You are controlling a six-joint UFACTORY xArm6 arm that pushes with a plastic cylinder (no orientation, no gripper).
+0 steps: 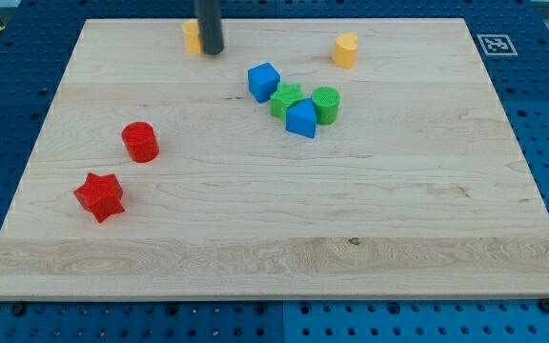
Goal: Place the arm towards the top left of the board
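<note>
My tip (pixel 212 51) stands on the wooden board (pixel 274 238) near its top edge, left of the middle. It sits right beside an orange block (pixel 192 35), partly hiding it; the block's shape is hard to make out. The top left corner of the board lies further to the view's left of the tip.
A yellow heart (pixel 345 50) stands at the top right of centre. A blue cube (pixel 263 81), a green star (pixel 287 99), a blue block (pixel 301 118) and a green cylinder (pixel 325 104) cluster in the middle. A red cylinder (pixel 140 142) and a red star (pixel 99 196) lie at the left.
</note>
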